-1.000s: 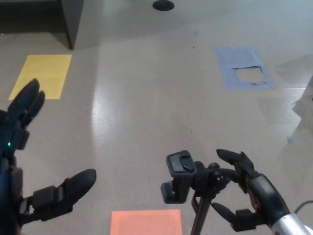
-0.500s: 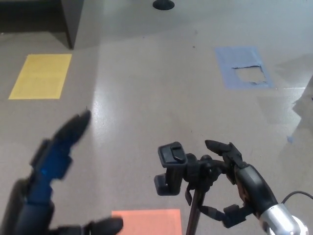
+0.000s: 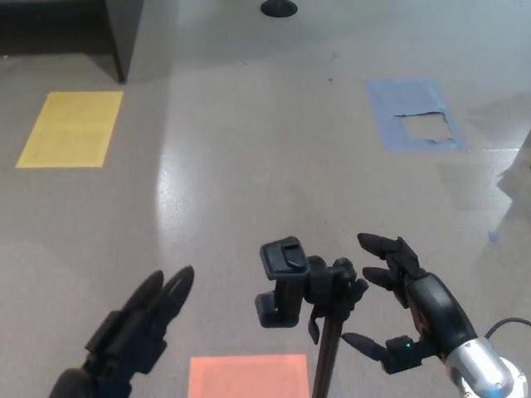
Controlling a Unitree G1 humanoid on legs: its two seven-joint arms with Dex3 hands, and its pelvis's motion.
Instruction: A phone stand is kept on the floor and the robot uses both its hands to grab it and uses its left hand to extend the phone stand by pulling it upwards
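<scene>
The black phone stand [image 3: 300,286] rises from the bottom of the head view, its clamp head tilted left on a thin pole [image 3: 325,361]. My right hand [image 3: 411,303] is just to the right of the stand's head, fingers [image 3: 383,246] spread and thumb low, with a small gap to the stand; it is open. My left hand [image 3: 137,332] hovers at the lower left, well apart from the stand, with its fingers stretched forward and holding nothing.
Coloured rectangles mark the floor: yellow [image 3: 70,128] at far left, orange [image 3: 249,377] under the stand, torn blue tape [image 3: 415,112] at far right. A dark furniture leg [image 3: 124,37] and a black round base [image 3: 278,8] stand at the top.
My left hand has dropped and swung from the left edge toward the stand. The stand's head has shifted slightly left, and my right hand's fingers now stand off it.
</scene>
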